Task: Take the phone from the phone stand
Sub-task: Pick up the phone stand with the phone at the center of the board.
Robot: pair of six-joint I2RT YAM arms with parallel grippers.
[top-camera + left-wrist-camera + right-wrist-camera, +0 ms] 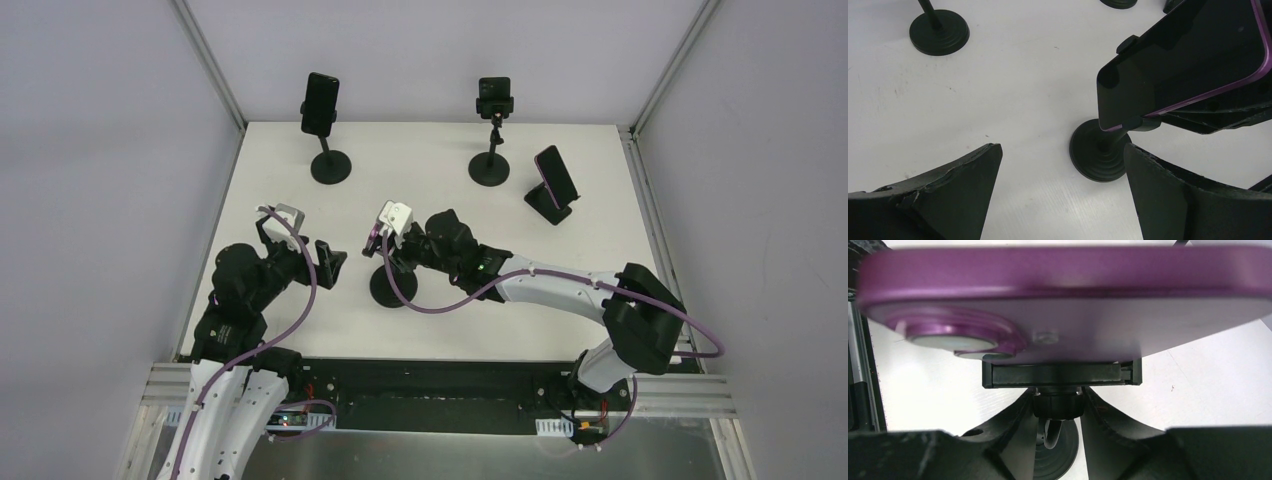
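A phone in a purple case (1073,305) sits in the black clamp (1058,375) of a round-based phone stand (393,287) near the table's front middle. Its dark screen shows in the left wrist view (1193,55), above the stand's base (1098,152). My right gripper (1058,407) is shut on the stand's neck knob just below the clamp, under the phone; it also shows in the top view (392,256). My left gripper (331,262) is open and empty, a little left of the phone, with its jaws wide apart over bare table (1063,200).
Three other phones on stands are at the back: one at back left (321,105), one at back middle (494,97), and one leaning on a low stand at the right (555,180). The back left stand's base shows in the left wrist view (939,32).
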